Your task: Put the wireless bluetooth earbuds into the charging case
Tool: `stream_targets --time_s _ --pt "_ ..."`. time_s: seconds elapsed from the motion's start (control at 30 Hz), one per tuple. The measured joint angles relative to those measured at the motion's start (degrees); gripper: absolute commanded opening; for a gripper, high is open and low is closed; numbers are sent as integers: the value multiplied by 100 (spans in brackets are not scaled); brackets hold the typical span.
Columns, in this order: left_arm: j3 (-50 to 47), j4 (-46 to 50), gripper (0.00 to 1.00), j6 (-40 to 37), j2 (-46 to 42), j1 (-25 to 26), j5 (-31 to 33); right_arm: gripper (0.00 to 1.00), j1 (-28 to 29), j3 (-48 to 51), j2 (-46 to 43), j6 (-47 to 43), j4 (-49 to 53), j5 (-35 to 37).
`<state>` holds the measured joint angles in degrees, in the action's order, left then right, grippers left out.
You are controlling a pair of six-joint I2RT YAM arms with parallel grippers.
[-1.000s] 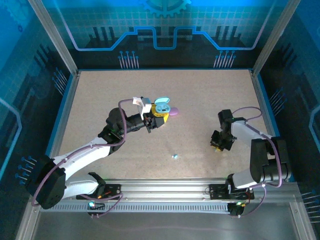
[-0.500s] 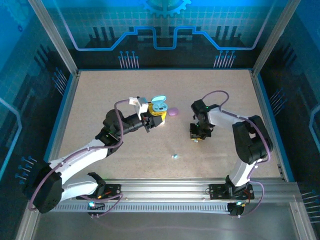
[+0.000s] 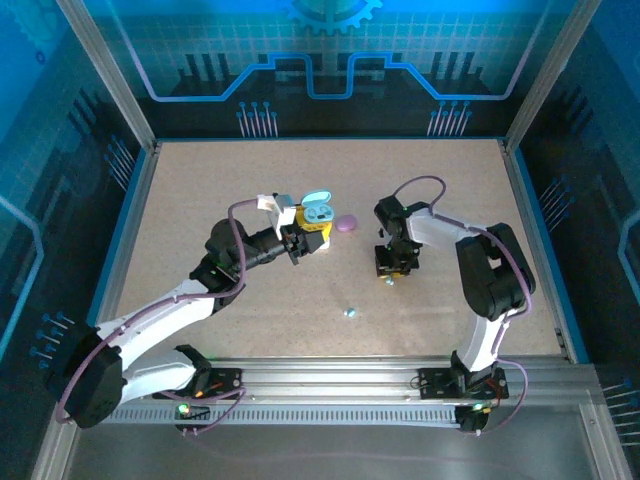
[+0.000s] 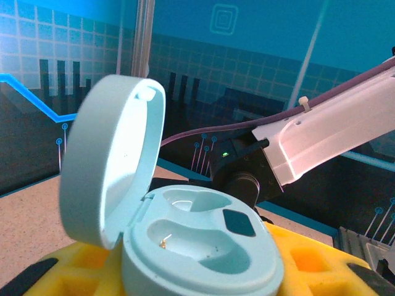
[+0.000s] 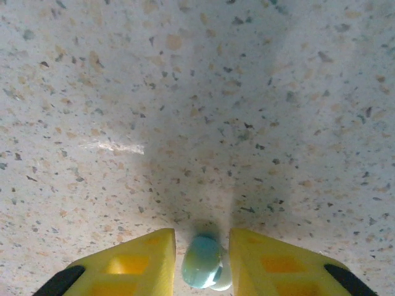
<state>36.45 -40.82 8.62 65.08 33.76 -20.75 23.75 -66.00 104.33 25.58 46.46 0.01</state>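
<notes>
Top external: our left claw [image 3: 306, 238] pinches the charging case [image 3: 318, 214] wells-up for loading. Right of it, our right claw [image 3: 391, 270] brackets an earbud [image 5: 202, 268], grip unclear.

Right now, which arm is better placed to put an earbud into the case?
Right. The right gripper has a light blue earbud between its fingers; the left gripper is occupied holding the open charging case, both wells empty.

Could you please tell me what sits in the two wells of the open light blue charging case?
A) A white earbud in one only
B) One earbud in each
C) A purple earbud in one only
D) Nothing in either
D: in the left wrist view, the light blue charging case has its lid up and both wells are bare.
</notes>
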Motion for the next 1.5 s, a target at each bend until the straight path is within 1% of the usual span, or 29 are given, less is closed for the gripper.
stream_targets --time_s 0.13,0.33,0.63,0.9,1.03,1.1,1.13,1.2,1.27,1.33,1.4,1.5 --pt "0 0 30 0 0 0 0 28 50 -70 79 4 90 2" --pt "0 2 30 0 0 0 0 25 70 -76 114 20 160 2" --pt "0 2 30 0 0 0 0 24 70 -120 199 70 186 4" --pt "0 2 30 0 0 0 0 16 70 -146 205 125 221 20" --pt "0 13 30 -22 0 0 26 16 68 -151 24 131 199 -221" --pt "-7 28 30 -66 0 -7 61 16 35 -151 -284 131 142 -540" --pt "-22 26 30 -92 -2 -31 61 16 -11 -151 -535 133 57 -837" --pt "-59 42 30 -109 -13 -107 61 17 -162 -151 -1019 162 -188 -1499" --pt "-129 61 30 -109 -52 -269 61 18 -437 -160 -1532 295 -581 -2356" --pt "-205 70 30 -109 -109 -435 61 18 -678 -208 -1814 402 -881 -3110" --pt "-282 68 30 -107 -175 -586 61 19 -828 -321 -1895 555 -1176 -3917" --pt "-393 66 30 -107 -249 -745 61 18 -866 -442 -1843 931 -1685 -5088"
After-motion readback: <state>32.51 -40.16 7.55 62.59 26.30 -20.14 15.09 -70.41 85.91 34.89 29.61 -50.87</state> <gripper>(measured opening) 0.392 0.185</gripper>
